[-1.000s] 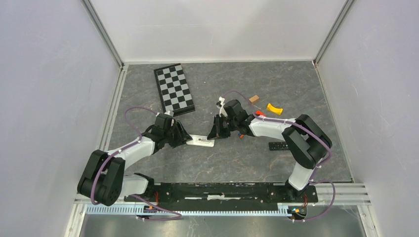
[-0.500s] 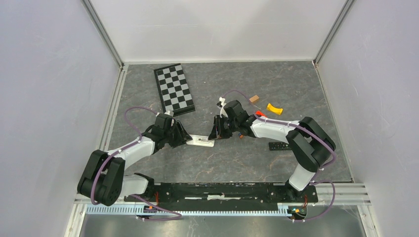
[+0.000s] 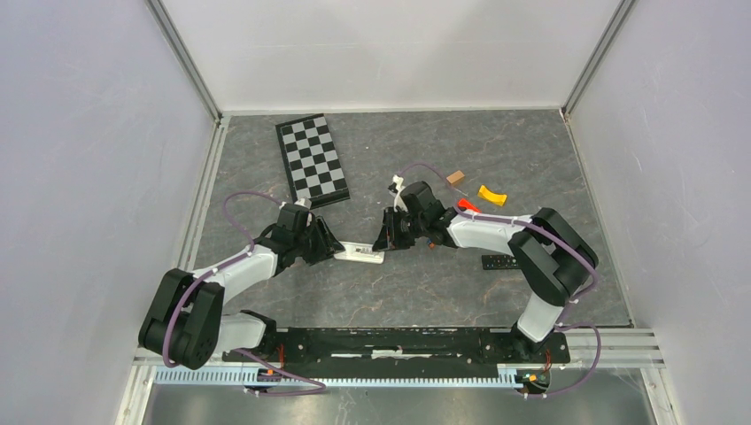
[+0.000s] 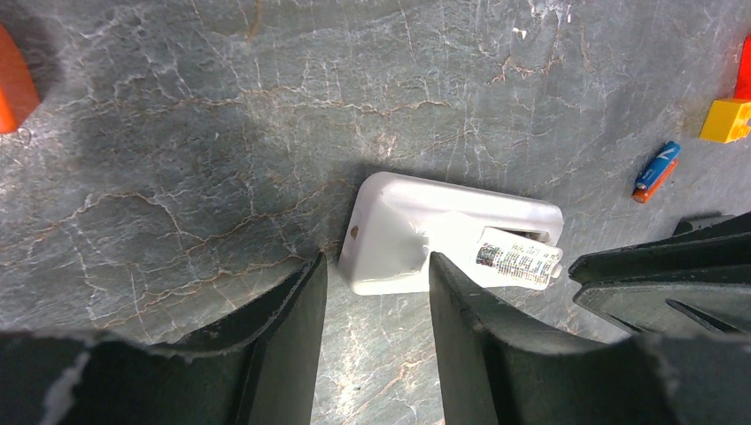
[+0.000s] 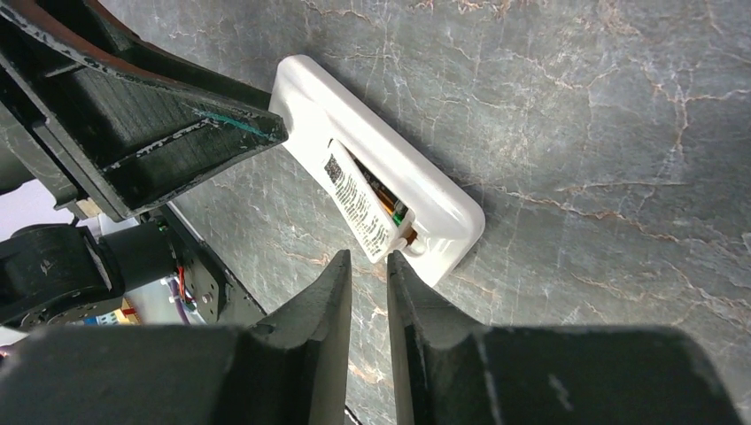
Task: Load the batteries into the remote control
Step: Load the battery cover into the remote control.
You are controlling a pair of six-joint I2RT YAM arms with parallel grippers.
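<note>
A white remote [image 3: 360, 254] lies back up with its battery bay open. In the right wrist view the white, labelled battery [image 5: 359, 202] cover lies tilted across the bay, over a battery [image 5: 390, 205] seated in it. My right gripper [image 5: 368, 263] is almost shut and empty, its tips just off the tilted cover's end at the remote's right end [image 3: 387, 241]. My left gripper [image 4: 376, 270] is open and straddles the remote's [image 4: 407, 230] left end without clearly pinching it. A blue and orange battery [image 4: 655, 171] lies loose on the table.
A chessboard [image 3: 312, 161] lies at the back left. A brown block [image 3: 456, 177], a yellow block [image 3: 492, 195] and a red piece [image 3: 467, 205] sit behind the right arm. A black remote [image 3: 499, 262] lies at the right. An orange block [image 4: 13, 80] is near the left gripper.
The right arm has shifted very slightly. Both grippers and the remote stay where they were.
</note>
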